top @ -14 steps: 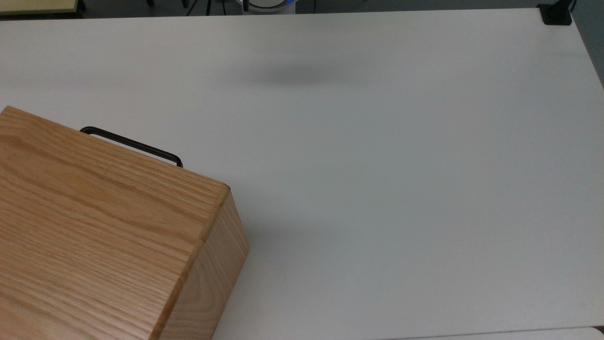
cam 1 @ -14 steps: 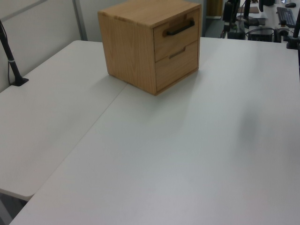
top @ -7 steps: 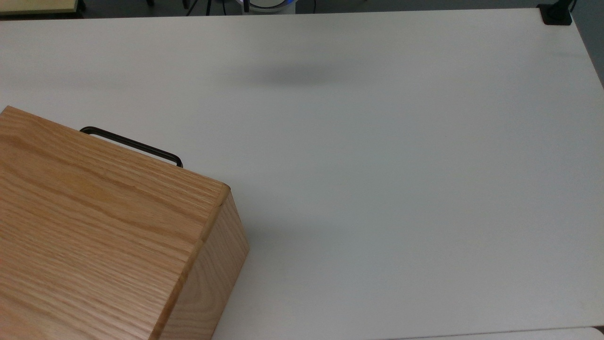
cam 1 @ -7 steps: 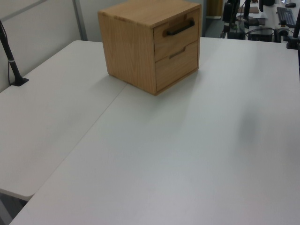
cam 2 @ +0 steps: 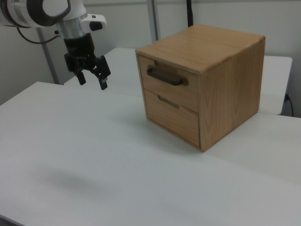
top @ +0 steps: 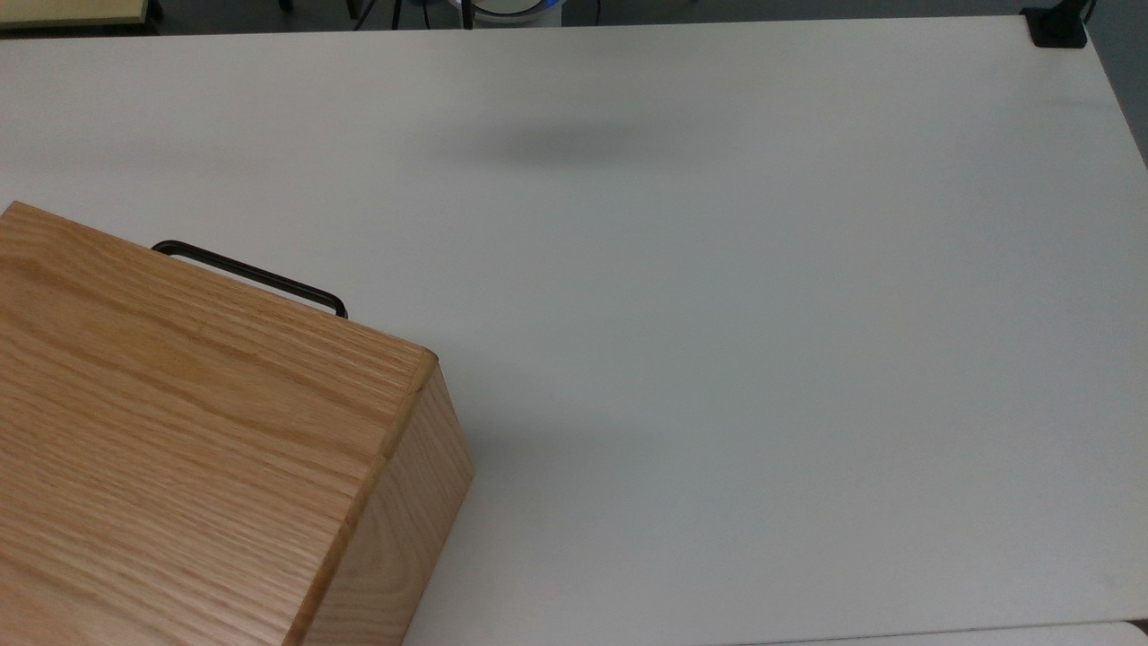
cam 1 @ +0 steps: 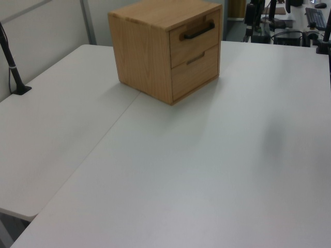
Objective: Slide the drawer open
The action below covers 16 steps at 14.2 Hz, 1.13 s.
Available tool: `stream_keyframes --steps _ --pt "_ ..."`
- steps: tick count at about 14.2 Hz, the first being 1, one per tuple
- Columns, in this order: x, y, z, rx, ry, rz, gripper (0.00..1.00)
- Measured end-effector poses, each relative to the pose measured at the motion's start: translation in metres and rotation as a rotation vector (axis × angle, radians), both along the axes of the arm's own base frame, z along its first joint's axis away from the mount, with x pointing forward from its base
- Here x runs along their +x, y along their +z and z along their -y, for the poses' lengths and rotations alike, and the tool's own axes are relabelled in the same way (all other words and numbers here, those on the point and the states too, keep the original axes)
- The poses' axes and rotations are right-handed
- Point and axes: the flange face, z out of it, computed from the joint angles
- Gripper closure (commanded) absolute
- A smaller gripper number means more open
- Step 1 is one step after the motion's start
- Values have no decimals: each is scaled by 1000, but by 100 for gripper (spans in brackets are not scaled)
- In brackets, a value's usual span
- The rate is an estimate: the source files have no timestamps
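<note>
My jaws stand apart with nothing between them; my gripper [cam 2: 92,80] hangs in the air at about 10 o'clock in the right view, fingers [cam 2: 102,83] pointing down and a little toward the right view's right. Above them the black wrist rises into my white arm [cam 2: 44,12], at 11 o'clock of the same view. I am well clear of the table [cam 2: 84,155] below, touching nothing.

A soft grey shadow [top: 574,144] lies on the table at 12 o'clock in the top view.

The drawer [cam 2: 168,84] is the upper of two fronts in the oak box [cam 2: 225,89], which stands at about 2 o'clock in the right view. Its front panel sits flush with the box face: shut. The black bar handle [cam 2: 163,77] runs across the panel and is well apart from my fingers, off toward 3 o'clock from them. The lower front [cam 2: 170,114] sits just beneath, with a small recessed pull.

In the left view the box [cam 1: 142,51] stands at 12 o'clock, drawer [cam 1: 194,35] facing the left view's right, handle [cam 1: 196,31] dark across it. In the top view the box top [top: 179,431] sits at 8 o'clock, and the handle [top: 251,274] juts past its upper edge toward 1 o'clock.

A black post [cam 1: 11,64] stands clamped at 9 o'clock in the left view.
</note>
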Motion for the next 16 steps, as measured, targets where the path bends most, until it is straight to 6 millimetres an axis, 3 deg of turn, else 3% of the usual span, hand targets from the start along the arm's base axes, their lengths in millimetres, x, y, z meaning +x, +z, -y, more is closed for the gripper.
stream_keyframes --steps 4,7,9,11,14,16 --pt "13 9 16 36 -330 124 0" --pt "21 22 37 189 -745 223 0" --pt "26 26 57 283 -955 266 13" --pt "35 21 75 400 -1086 277 37" --pt "58 -4 104 513 -1197 296 58" --pt "72 -18 109 536 -1247 323 61"
